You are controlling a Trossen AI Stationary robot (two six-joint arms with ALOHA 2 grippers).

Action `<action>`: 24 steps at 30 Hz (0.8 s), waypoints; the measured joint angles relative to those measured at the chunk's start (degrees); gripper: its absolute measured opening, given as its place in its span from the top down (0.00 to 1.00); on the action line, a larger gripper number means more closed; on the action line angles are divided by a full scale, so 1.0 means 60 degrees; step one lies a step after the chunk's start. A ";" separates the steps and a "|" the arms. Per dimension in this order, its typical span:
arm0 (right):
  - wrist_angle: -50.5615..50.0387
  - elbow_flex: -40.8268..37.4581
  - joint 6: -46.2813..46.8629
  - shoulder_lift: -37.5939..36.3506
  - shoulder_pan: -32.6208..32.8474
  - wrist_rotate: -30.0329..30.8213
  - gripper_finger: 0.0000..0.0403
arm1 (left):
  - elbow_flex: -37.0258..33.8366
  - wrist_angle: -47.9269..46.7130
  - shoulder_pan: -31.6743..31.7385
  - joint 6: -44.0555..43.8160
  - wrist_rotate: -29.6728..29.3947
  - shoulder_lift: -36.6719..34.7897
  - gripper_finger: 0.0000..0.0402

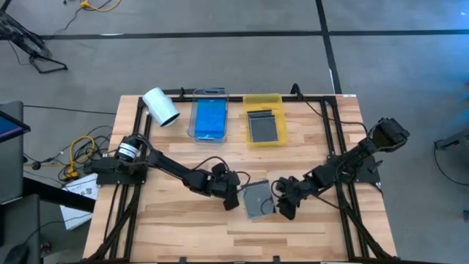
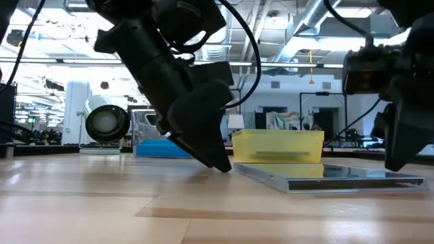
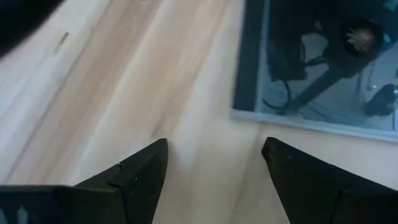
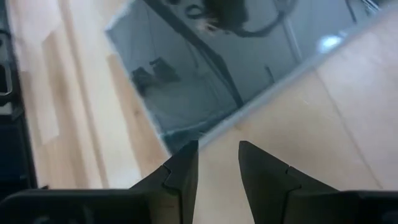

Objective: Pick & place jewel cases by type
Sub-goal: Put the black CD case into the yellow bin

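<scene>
One dark grey jewel case (image 1: 258,199) lies flat on the wooden table between my two grippers; the low view shows it as a thin slab (image 2: 339,177). My left gripper (image 1: 234,202) is open just to the case's left, its fingers down near the tabletop (image 2: 220,161) and apart from the case (image 3: 323,68). My right gripper (image 1: 284,210) is at the case's right near corner, open by a narrow gap (image 4: 217,152). Blue cases lie in the clear tray (image 1: 209,117), and a dark grey case lies in the yellow tray (image 1: 264,126). My right gripper comes slanting down from the table's right, and one fingertip (image 4: 188,152) stands at the near edge of the jewel case (image 4: 186,134) by its corner. I cannot tell whether it touches. The case lies flat on the table.
A white cylindrical roll (image 1: 161,106) lies on its side near the far left corner, beside the clear tray. Both trays stand along the far edge. Black frame rails (image 1: 132,147) run down the table's left and right sides. Bare wood (image 1: 242,235) lies near the front edge.
</scene>
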 joint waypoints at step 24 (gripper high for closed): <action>0.3680 0.1268 0.0185 0.2986 0.0265 -0.1475 0.73 | 0.0020 0.0106 0.0445 -0.0863 -0.0374 0.0007 0.34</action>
